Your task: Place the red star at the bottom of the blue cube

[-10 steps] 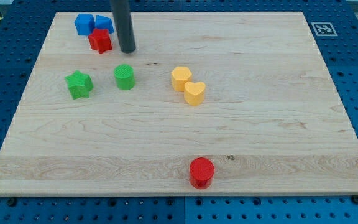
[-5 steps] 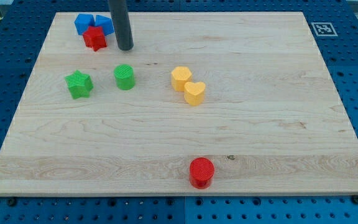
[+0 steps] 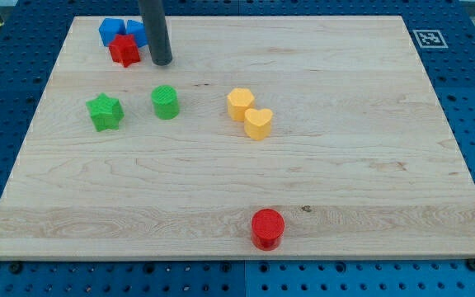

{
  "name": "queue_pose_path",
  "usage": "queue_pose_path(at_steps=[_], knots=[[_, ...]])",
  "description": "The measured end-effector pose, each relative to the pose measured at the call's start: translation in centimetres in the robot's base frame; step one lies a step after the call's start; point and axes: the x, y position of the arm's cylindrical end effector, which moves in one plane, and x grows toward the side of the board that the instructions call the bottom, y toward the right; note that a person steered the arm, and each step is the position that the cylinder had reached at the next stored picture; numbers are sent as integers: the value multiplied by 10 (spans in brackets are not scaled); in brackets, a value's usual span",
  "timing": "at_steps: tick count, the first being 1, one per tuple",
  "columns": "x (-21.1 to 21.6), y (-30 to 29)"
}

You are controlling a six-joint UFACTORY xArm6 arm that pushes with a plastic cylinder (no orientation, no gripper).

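The red star (image 3: 124, 50) lies near the board's top left corner. It touches two blue blocks above it: a blue cube (image 3: 110, 31) at the left and a second blue block (image 3: 135, 31), partly hidden by the rod, at the right. My tip (image 3: 162, 62) rests on the board just right of the red star, a small gap apart.
A green star (image 3: 105, 111) and a green cylinder (image 3: 165, 102) lie below the red star. Two yellow blocks (image 3: 240, 104) (image 3: 258, 124) touch near the middle. A red cylinder (image 3: 267, 228) sits near the wooden board's bottom edge (image 3: 237, 257).
The red star has slid left and slightly up, against the blue blocks. My tip has moved a little left and up with it.
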Motion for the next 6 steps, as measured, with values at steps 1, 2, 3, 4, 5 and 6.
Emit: queue_pose_path(at_steps=[1, 2, 3, 4, 5, 6], knots=[[-9, -25], [-9, -37], [-4, -31], [9, -3], [10, 6], [10, 6]])
